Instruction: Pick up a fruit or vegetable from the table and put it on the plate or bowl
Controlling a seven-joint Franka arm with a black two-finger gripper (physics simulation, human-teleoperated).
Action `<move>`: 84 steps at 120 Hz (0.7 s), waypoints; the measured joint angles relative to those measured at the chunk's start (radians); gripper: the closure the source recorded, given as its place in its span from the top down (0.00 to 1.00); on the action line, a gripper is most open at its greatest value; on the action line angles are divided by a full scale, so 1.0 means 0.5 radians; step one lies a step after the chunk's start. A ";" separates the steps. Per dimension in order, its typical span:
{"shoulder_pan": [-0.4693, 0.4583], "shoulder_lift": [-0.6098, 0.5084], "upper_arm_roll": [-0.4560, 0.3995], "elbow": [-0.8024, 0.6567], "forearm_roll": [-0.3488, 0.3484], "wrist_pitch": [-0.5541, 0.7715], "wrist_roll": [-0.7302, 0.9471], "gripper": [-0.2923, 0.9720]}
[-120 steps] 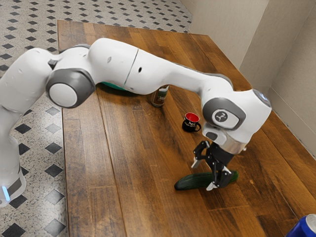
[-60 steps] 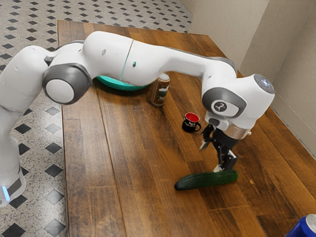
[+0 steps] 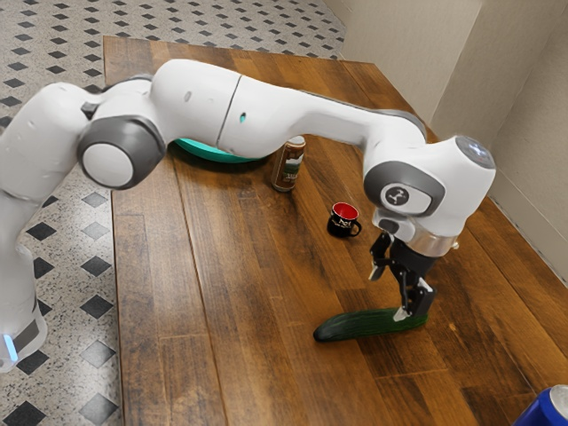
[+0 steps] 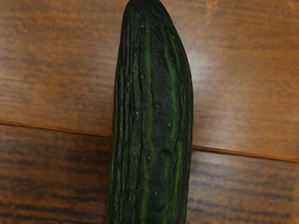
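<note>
A teal plate (image 3: 204, 153) sits far up the tabletop (image 3: 231, 293), with a brown jar (image 3: 288, 164) and a small black mug (image 3: 342, 219) next along. The cucumber (image 3: 364, 326) lies flat at five o'clock from the mug, well apart from the plate. The claw (image 3: 389, 295) hangs with fingers apart over the cucumber's three-o'clock end. Gripped that far off its middle, the long cucumber may tip or slip out; carried toward ten o'clock, it could knock the jar.

Brown can (image 3: 288, 164) near black mug (image 3: 343, 219) — blue can (image 3: 550, 408) well apart.
</note>
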 joint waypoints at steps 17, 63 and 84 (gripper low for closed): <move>0.003 0.037 -0.002 -0.004 -0.006 0.033 0.006 0.77; -0.002 0.114 -0.009 -0.014 -0.015 0.086 0.017 0.77; -0.001 0.141 -0.009 -0.025 -0.011 0.119 0.021 0.77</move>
